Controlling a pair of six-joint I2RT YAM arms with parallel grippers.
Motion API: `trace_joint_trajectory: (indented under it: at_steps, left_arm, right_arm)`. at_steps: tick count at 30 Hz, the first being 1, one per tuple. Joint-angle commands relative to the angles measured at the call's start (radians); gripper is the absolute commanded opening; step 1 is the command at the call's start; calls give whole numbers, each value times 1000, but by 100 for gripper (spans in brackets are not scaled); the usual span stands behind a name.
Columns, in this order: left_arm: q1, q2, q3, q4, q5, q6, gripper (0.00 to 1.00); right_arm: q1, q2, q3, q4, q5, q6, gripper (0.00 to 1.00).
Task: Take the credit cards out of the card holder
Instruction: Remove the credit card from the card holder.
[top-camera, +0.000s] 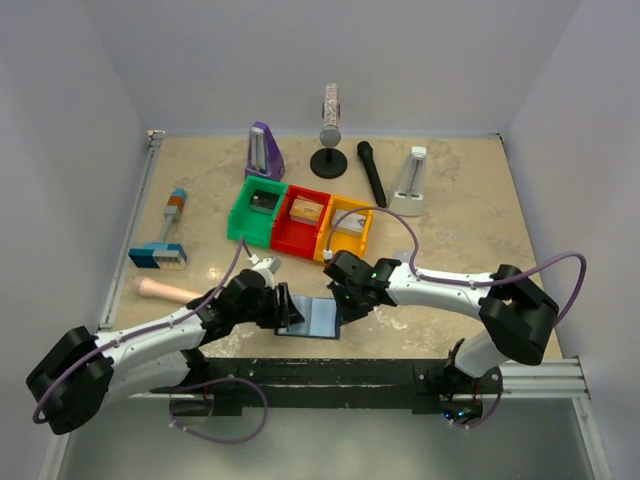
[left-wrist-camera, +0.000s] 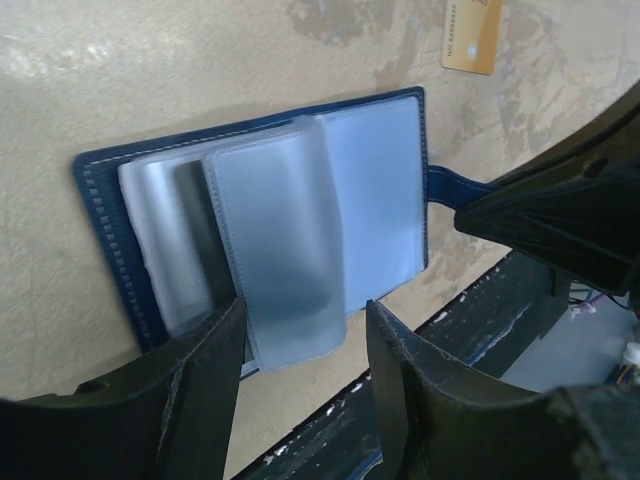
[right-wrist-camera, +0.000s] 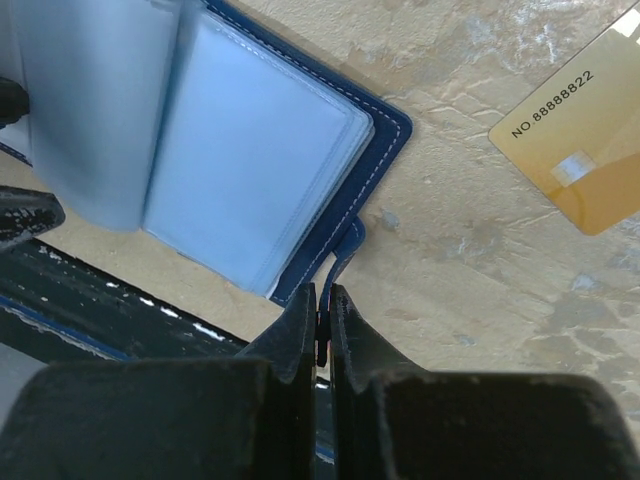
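The card holder (top-camera: 318, 318) lies open near the table's front edge, navy outside with pale clear sleeves (left-wrist-camera: 285, 250). A dark shadow falls on one sleeve. An amber-yellow credit card (right-wrist-camera: 585, 130) lies loose on the table beyond the holder; it also shows in the left wrist view (left-wrist-camera: 472, 35). My left gripper (left-wrist-camera: 303, 310) is open, its fingers (left-wrist-camera: 205, 370) on either side of the raised sleeve's lower end. My right gripper (right-wrist-camera: 322, 295) is shut on the holder's navy snap strap (right-wrist-camera: 345, 250) at the right edge. The pale grey card is not visible.
Green (top-camera: 240, 222), red (top-camera: 296, 240) and yellow (top-camera: 338, 250) bins stand just behind the arms. Metronomes (top-camera: 263, 150), a microphone (top-camera: 372, 172) and a stand (top-camera: 330, 150) are at the back. A blue-and-white block (top-camera: 157, 256) and a peach cylinder (top-camera: 165, 290) lie left. A black rail (top-camera: 330, 375) borders the front.
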Motion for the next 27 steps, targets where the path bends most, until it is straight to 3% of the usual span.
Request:
trace_joint_trajectory:
  at_steps: [1,19,27]
  left_arm:
    - [-11,10,45,90,61,34,55]
    - [-78,123,153,155,175,88,54]
    - [-35,-166,32,-15,-57,34,56]
  right_arm:
    - [5,-3,34,36,-25,9,0]
    - [5,-12,2,42,-31,15,0]
    - [5,-27,-12,40,-27,15,0]
